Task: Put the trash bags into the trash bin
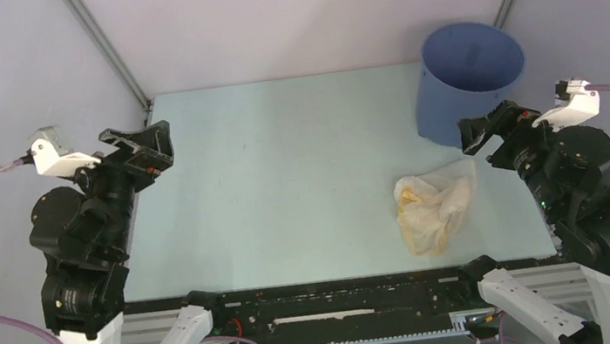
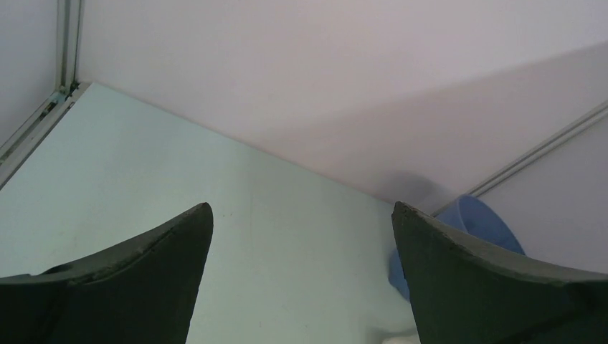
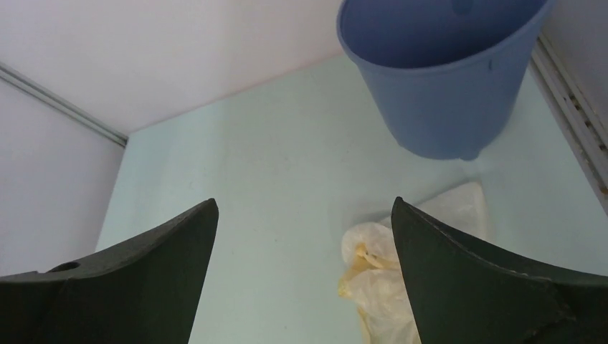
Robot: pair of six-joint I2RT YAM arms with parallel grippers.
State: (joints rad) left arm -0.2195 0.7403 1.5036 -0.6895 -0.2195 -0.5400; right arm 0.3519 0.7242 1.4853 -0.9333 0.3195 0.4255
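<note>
A crumpled whitish trash bag (image 1: pixel 434 208) with yellow edges lies on the table near the front right. It also shows in the right wrist view (image 3: pixel 380 287), partly behind my right finger. The blue trash bin (image 1: pixel 470 80) stands upright and empty at the back right; it also shows in the right wrist view (image 3: pixel 439 72) and at the edge of the left wrist view (image 2: pixel 479 226). My right gripper (image 1: pixel 476 129) is open and empty, raised between bin and bag. My left gripper (image 1: pixel 141 148) is open and empty at the table's left edge.
The pale green table (image 1: pixel 285 183) is walled by grey panels with metal corner rails (image 1: pixel 106 47). A black rail (image 1: pixel 343 294) with both arm bases runs along the near edge.
</note>
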